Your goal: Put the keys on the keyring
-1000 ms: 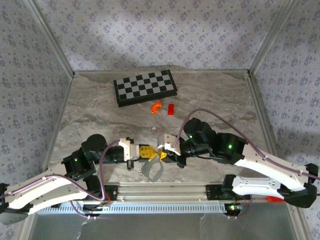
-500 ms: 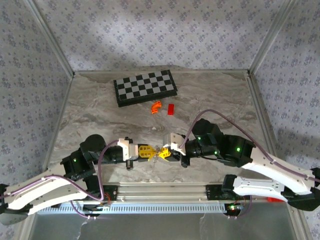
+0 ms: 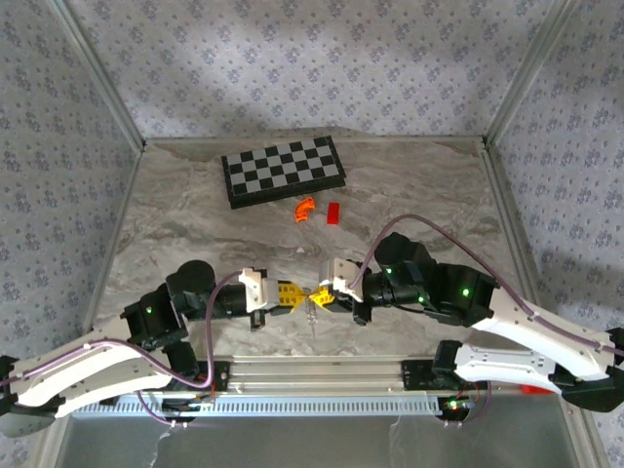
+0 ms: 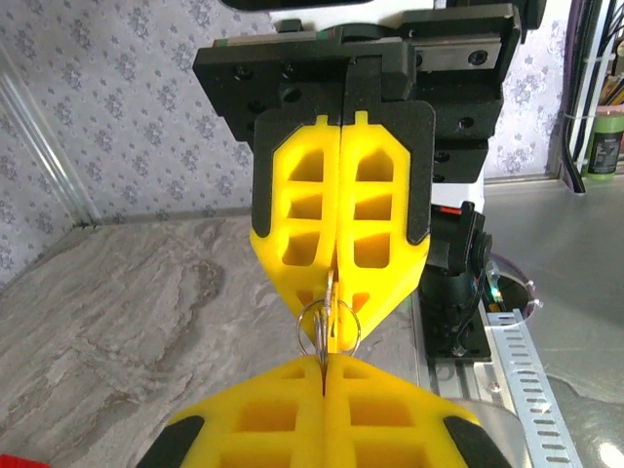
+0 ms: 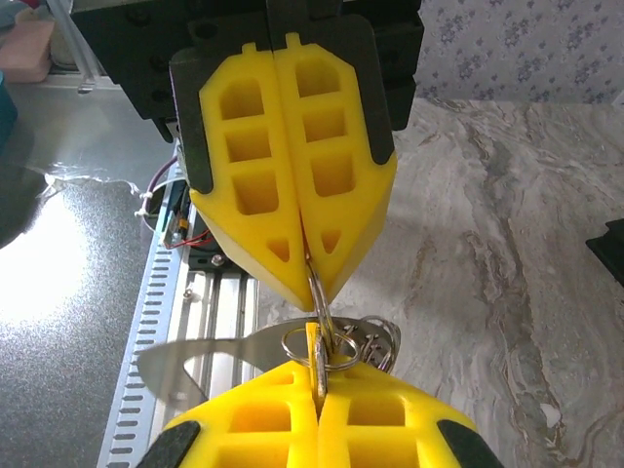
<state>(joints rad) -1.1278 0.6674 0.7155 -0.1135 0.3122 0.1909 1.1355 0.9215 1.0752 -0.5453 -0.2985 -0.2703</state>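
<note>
- Pincers: left pincer [image 3: 298, 292] and right pincer [image 3: 314, 294] meet tip to tip, raised over the near edge of the table [image 3: 195, 214].
- Left pincer: closed tight on the silver blade of the key [image 5: 313, 288].
- Right pincer: closed tight on the key's yellow-orange head.
- Keyring [image 5: 180, 361]: its silvery rings sit at the key between the two tips; chain and pale tag hang just beneath.
</note>
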